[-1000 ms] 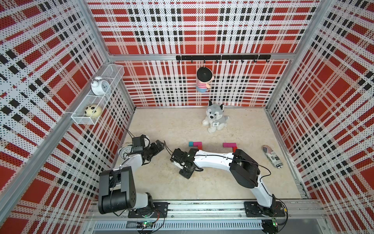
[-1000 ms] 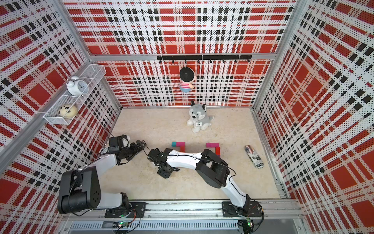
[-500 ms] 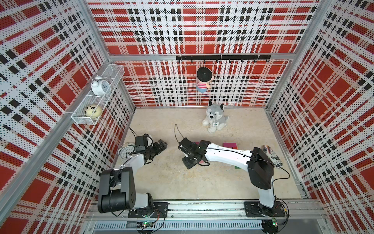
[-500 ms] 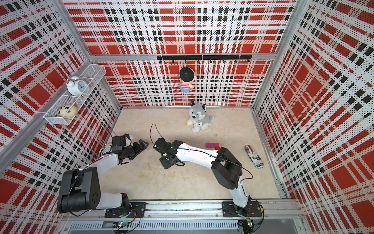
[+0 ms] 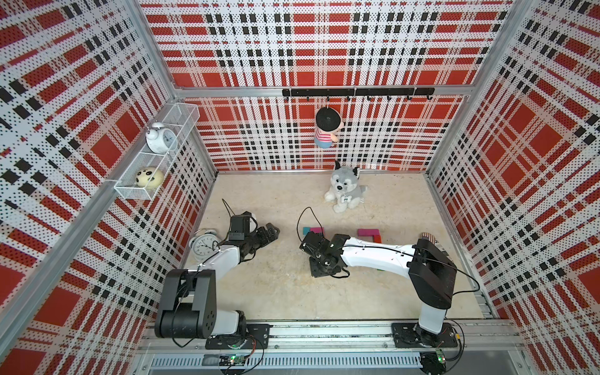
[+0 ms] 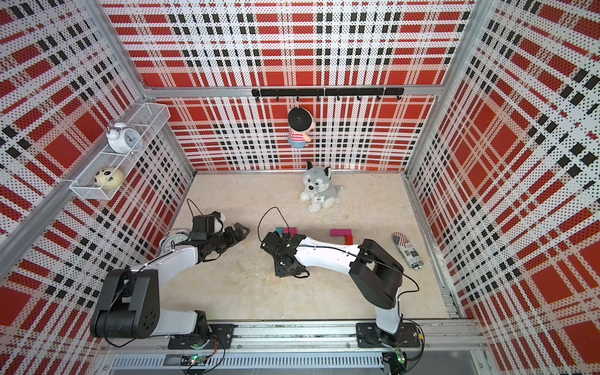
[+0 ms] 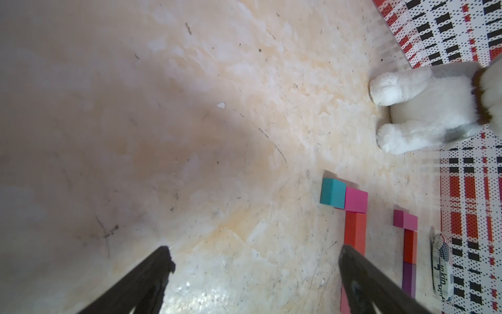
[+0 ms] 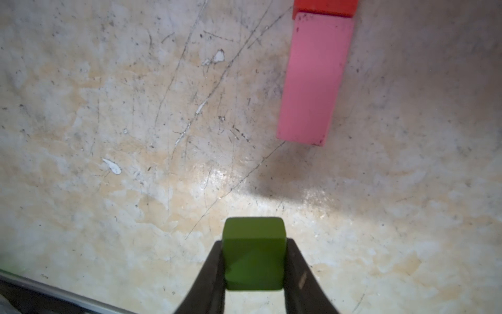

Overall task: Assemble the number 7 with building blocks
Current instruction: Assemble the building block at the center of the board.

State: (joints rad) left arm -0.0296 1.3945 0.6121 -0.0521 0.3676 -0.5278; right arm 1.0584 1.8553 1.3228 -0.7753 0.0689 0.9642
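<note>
Green block (image 8: pixel 254 261) in right gripper (image 8: pixel 254 244), flag-print pouch (image 7: pixel 441 267) lettering blurred

The left gripper (image 7: pixel 256 252) points down to the right, jaws spread wide; the right gripper (image 8: pixel 254 244), arm stretched out low, pinches a green block (image 8: pixel 254 231).

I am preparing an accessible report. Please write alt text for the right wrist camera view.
The right gripper is shut on a small green block over a scratched beige tabletop. Further off, a pink rectangular block lies flat, one short end touching a red block cut off by the picture's edge.
</note>
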